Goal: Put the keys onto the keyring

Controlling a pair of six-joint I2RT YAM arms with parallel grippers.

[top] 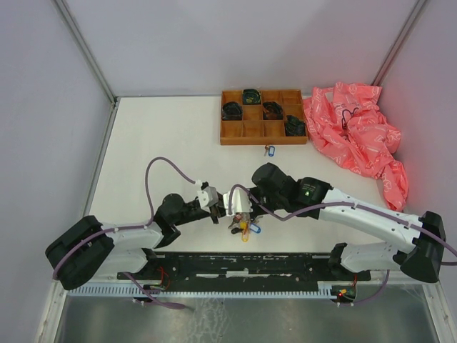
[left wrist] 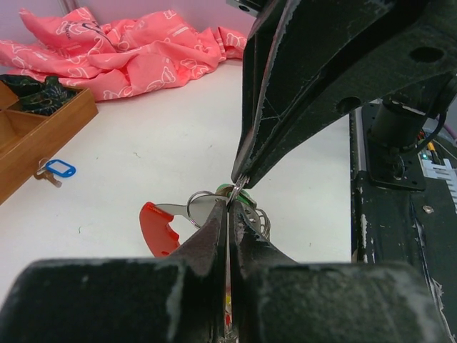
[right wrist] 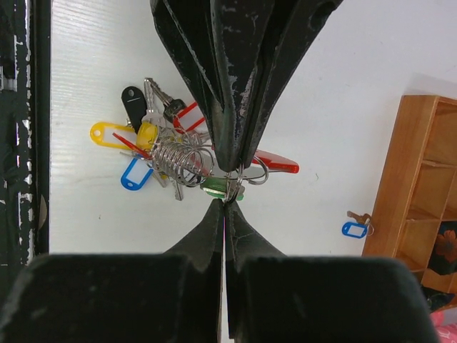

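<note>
You are pinching the keyring (left wrist: 191, 206) with both grippers, well above the table (top: 157, 136) near its front edge, between the two arms. The left gripper (left wrist: 228, 207) is squeezing the wire with its fingers pressed together, and the right gripper (left wrist: 240, 176) is clamping the same ring from the opposite side, tips nearly meeting. The keys (right wrist: 153, 139) with yellow, blue, black and green tags are bunching beside the fingers, with the red strap (left wrist: 157, 227) sticking out. One blue-tagged key (top: 269, 150) is lying alone just beside the tray (top: 243, 141), well apart from the ring
</note>
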